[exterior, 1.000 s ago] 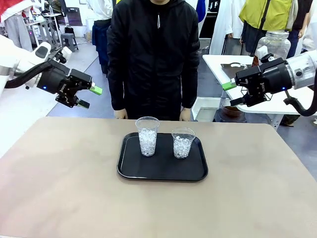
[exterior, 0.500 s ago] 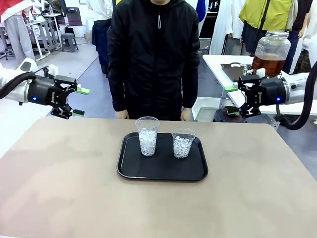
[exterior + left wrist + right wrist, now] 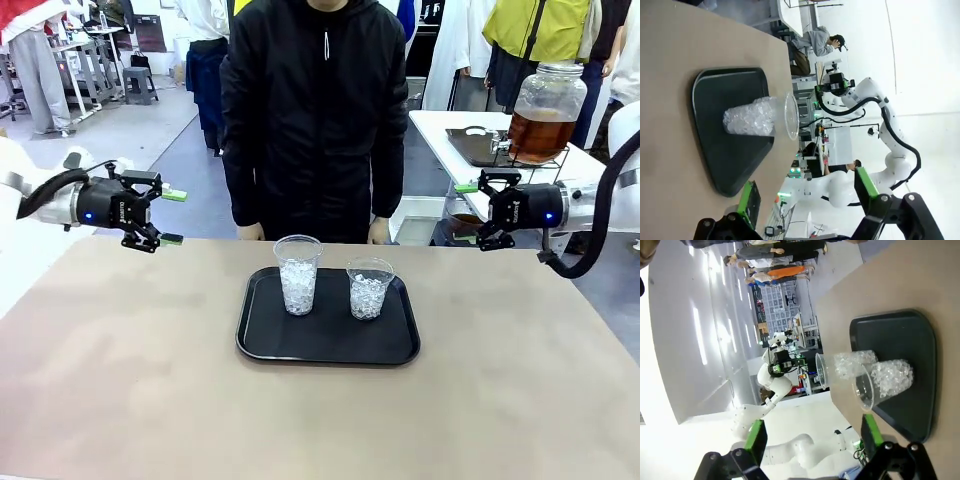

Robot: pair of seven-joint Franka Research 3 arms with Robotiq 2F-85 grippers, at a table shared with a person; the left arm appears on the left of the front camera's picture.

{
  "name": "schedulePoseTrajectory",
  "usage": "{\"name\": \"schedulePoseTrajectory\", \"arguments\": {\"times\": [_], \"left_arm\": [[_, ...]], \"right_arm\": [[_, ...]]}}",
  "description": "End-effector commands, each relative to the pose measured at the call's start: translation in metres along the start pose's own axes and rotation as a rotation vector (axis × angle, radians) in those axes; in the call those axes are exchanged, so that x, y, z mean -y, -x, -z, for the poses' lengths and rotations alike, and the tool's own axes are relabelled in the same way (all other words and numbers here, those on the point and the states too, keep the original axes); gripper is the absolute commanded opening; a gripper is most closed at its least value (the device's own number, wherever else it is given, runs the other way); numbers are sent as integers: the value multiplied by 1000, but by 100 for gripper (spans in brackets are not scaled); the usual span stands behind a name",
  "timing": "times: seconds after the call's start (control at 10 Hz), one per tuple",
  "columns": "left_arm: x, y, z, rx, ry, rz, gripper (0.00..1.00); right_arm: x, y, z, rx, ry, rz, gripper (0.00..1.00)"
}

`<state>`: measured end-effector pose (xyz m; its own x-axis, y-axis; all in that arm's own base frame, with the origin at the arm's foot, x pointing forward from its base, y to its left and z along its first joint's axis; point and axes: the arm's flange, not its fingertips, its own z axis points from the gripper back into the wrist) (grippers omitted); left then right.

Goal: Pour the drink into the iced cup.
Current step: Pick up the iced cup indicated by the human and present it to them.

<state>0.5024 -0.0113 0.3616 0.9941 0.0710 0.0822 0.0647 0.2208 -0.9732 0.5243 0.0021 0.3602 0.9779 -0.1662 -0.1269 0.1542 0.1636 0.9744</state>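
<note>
Hovering wide open and empty, the left gripper (image 3: pixel 173 217) and right gripper (image 3: pixel 467 213) flanked two iced cups (image 3: pixel 298 275) standing well clear of their jaws. The drink (image 3: pixel 538 136) sat in a jar beyond the right jaws. A clumsy sideways grab would likely have toppled a light cup, spilling ice.

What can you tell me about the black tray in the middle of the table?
The black tray is a rectangle with rounded corners and a low raised rim, and it looks like smooth, slightly shiny plastic. It lies flat on the tan table, near the middle. Two clear cups full of ice stand upright on its far half, a taller cup on the left and a shorter cup on the right. Its near half is bare. Nothing else touches it.
</note>
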Motion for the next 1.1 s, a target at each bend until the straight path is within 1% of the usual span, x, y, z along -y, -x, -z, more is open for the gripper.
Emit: {"name": "schedulePoseTrajectory", "arguments": {"times": [0.0,0.1,0.4,0.5,1.0], "left_arm": [[-2,-13,-4,-4,49,86,100],[-2,-17,-4,-18,67,105,100],[0,-21,-3,-43,98,53,100],[-2,-17,-1,-28,46,78,100],[-2,-17,-1,-28,46,78,100]], "right_arm": [[-6,-18,0,-6,-38,-32,100],[-6,-22,1,-20,-49,-34,100],[-3,-21,3,-79,-57,-10,100],[-2,-18,4,-37,-26,-14,100],[-2,-18,4,-37,-26,-14,100]]}}
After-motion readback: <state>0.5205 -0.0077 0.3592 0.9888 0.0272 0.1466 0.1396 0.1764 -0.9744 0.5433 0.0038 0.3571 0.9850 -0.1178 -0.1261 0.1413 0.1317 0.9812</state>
